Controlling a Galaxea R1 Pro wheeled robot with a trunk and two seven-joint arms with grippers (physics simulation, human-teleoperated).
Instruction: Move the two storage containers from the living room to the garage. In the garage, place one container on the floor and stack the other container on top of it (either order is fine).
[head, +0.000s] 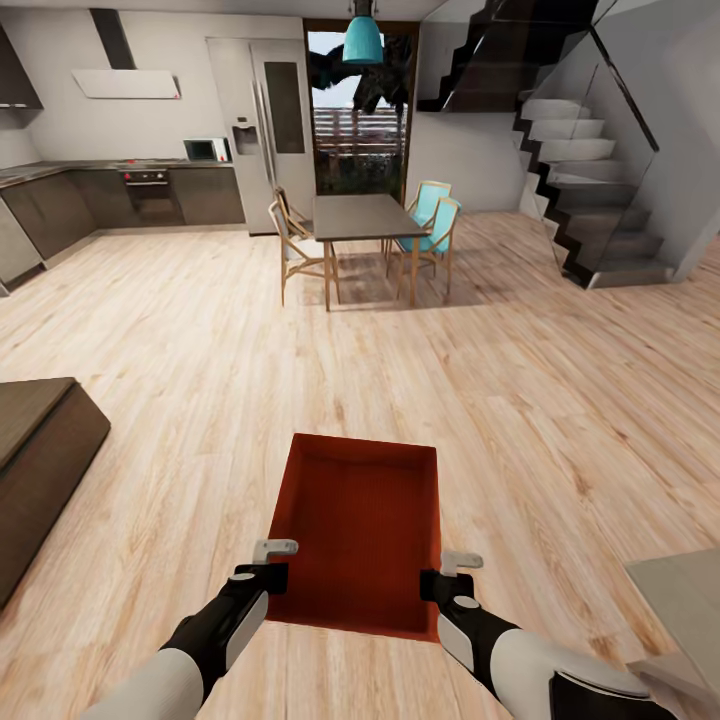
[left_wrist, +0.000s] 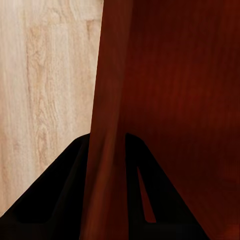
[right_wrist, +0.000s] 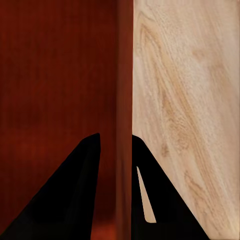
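One orange-red open-top storage container (head: 358, 525) hangs level in front of me, above the light wood-plank floor (head: 560, 400) of the living room. My left gripper (head: 272, 572) is shut on its left wall near the close corner. My right gripper (head: 447, 580) is shut on the right wall opposite. In the left wrist view the thin red wall (left_wrist: 107, 100) runs between the dark fingers (left_wrist: 55, 190) of the left gripper (left_wrist: 107, 145). The right wrist view has the wall (right_wrist: 125, 75) pinched the same way in the right gripper (right_wrist: 116, 142). The garage is out of view.
Straight ahead stands a dining table (head: 362, 215) with wooden and teal chairs (head: 432, 235). A kitchen counter (head: 120, 190) lines the far left and a staircase (head: 590, 190) rises at the right. A dark low cabinet (head: 40, 470) sits close left, a pale tabletop corner (head: 685, 600) close right.
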